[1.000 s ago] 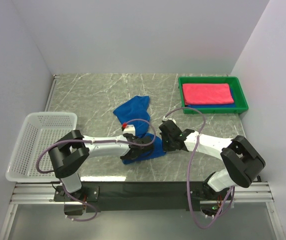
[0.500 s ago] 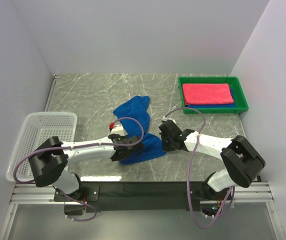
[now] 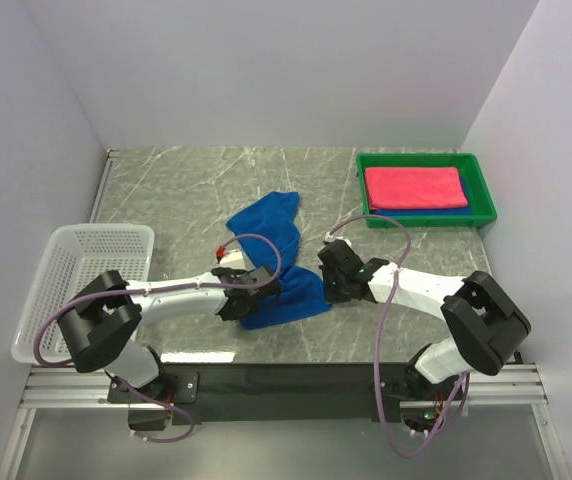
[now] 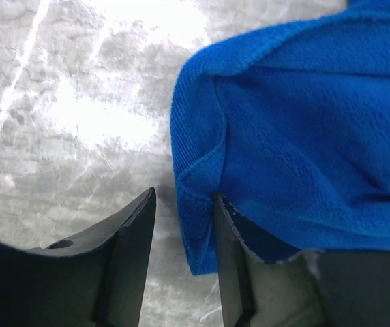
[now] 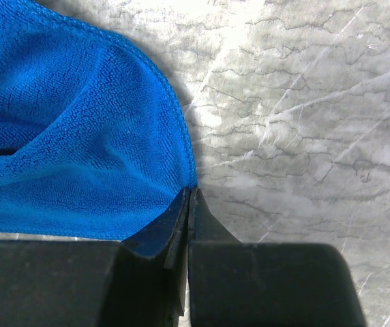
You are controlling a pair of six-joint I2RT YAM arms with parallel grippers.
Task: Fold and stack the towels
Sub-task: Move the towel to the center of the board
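The right gripper is clamped flat on a corner of the blue towel; the left gripper stands part-open with a hem loose in its gap; if the right pulls alone, the cloth may drag and bunch. The towel lies rumpled and half-doubled mid-way across the table, well apart from the pink towel folded in the green tray.

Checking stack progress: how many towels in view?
3. One loose blue towel crumpled mid-table between the arms; pink towel folded in the tray; second blue towel under it, only its edge showing. More could be hidden beneath.
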